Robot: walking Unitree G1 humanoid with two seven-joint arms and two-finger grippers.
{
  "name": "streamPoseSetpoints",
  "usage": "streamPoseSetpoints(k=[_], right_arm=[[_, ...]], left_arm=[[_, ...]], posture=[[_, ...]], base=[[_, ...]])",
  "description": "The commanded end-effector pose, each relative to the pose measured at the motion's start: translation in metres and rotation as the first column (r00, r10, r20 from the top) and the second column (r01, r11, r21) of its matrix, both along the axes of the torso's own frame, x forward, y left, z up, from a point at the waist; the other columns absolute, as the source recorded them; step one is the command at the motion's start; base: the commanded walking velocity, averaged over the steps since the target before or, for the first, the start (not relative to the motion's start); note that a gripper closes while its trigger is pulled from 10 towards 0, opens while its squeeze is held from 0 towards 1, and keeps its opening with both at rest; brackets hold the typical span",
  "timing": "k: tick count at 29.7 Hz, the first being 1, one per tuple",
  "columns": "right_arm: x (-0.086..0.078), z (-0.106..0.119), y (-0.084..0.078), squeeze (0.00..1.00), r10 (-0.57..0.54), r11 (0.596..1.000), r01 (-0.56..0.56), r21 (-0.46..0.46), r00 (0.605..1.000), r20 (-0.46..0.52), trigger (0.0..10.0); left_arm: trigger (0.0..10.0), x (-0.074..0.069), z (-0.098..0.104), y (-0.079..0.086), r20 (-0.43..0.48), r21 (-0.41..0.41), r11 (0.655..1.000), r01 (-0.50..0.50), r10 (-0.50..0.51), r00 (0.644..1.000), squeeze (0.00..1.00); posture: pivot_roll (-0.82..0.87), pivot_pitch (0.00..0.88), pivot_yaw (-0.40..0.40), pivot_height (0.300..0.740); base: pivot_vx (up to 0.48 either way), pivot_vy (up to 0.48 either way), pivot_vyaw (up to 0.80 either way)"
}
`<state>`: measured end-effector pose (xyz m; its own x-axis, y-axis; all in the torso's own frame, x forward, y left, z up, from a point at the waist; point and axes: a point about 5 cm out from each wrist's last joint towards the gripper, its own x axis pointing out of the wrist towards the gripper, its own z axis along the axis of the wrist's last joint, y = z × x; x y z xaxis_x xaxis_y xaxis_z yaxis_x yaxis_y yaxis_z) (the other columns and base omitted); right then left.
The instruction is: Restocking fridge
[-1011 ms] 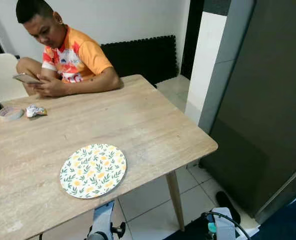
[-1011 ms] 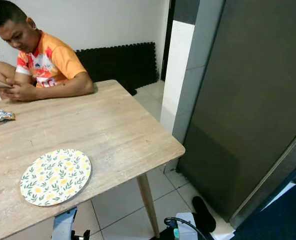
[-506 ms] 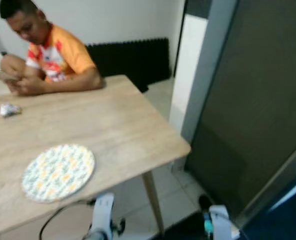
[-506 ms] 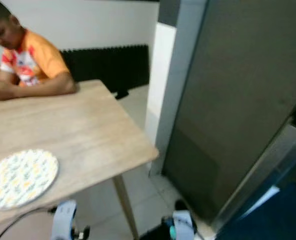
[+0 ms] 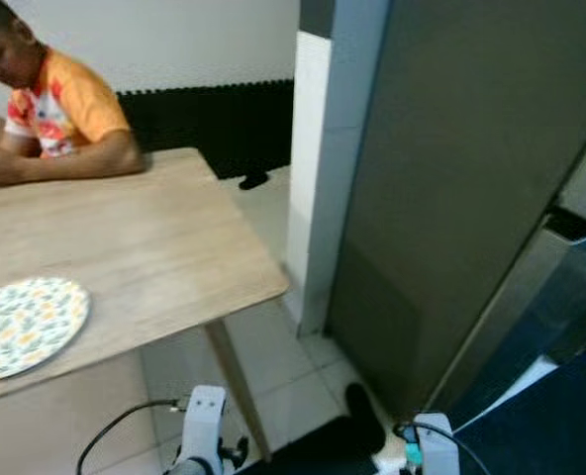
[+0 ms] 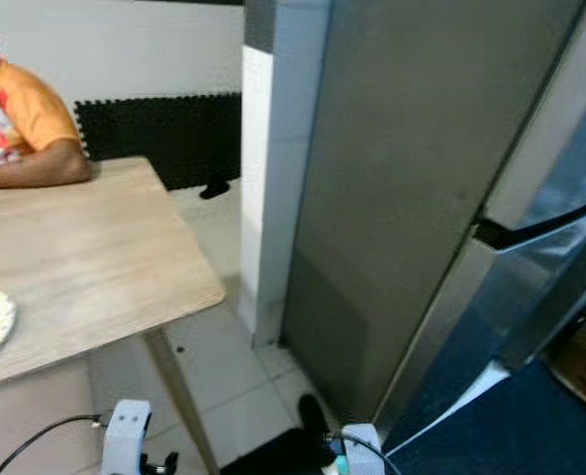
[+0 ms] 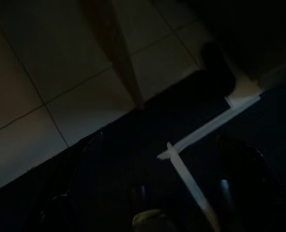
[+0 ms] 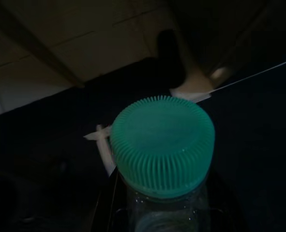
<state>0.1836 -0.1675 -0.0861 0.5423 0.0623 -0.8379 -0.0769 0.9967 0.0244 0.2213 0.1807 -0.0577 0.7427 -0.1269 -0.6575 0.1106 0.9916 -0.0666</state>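
Note:
The fridge (image 5: 441, 188) stands to my right, showing its tall dark grey side panel. Its steel front door (image 6: 545, 267) with a black handle gap is at the far right edge. A clear bottle with a ribbed green cap (image 8: 162, 145) sits close before the right wrist camera, held upright in my right gripper (image 8: 164, 217). My right arm (image 5: 434, 453) hangs low in front of the fridge's corner. Beside the table leg my left arm (image 5: 204, 435) hangs idle; its gripper (image 7: 181, 195) is dim above dark floor.
A wooden table (image 5: 145, 237) stands on my left with a flowered plate (image 5: 21, 325) near its front edge. A person in an orange shirt (image 5: 50, 99) sits at the far side. A white pillar (image 5: 318, 178) adjoins the fridge. A black slipper (image 5: 364, 414) lies on the tiles.
The camera has swung right: table, plate and person slid to the left and the fridge's steel door has come into sight. The arms hang as before.

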Motion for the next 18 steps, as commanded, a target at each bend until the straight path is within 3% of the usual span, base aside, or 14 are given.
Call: streamPoseSetpoints(k=[1, 7, 9, 18], right_arm=[[0.0030, 0.0018, -0.0020, 0.00, 0.000, 1.000, 0.000, -0.002, 1.000, 0.014, 10.0], [0.0027, 0.0017, -0.0023, 0.00, 0.000, 1.000, 0.000, -0.001, 1.000, 0.013, 10.0], [0.0025, 0.0016, -0.0023, 0.00, 0.000, 1.000, 0.000, -0.001, 1.000, 0.013, 10.0], [0.0020, 0.0014, -0.0023, 0.00, -0.002, 1.000, 0.002, 0.001, 1.000, 0.014, 10.0]], left_arm=[[10.0, -0.0020, -0.0018, -0.0018, -0.015, -0.013, 1.000, -0.003, 0.003, 1.000, 0.00], [10.0, -0.0006, -0.0009, -0.0010, -0.013, -0.030, 0.999, -0.025, 0.025, 1.000, 0.00], [10.0, -0.0004, -0.0011, -0.0011, -0.021, -0.061, 0.997, -0.052, 0.051, 0.998, 0.00], [10.0, 0.0017, -0.0002, -0.0039, -0.023, -0.045, 0.999, -0.015, 0.014, 1.000, 0.00]], posture=[[0.02, 0.000, -0.030, 0.734], [0.02, 0.001, -0.030, 0.734], [0.02, 0.001, -0.031, 0.734], [0.02, 0.001, -0.030, 0.734]], base=[[0.000, -0.480, 0.00], [0.000, -0.480, 0.00], [0.000, 0.000, 0.00], [0.000, 0.453, 0.00]])
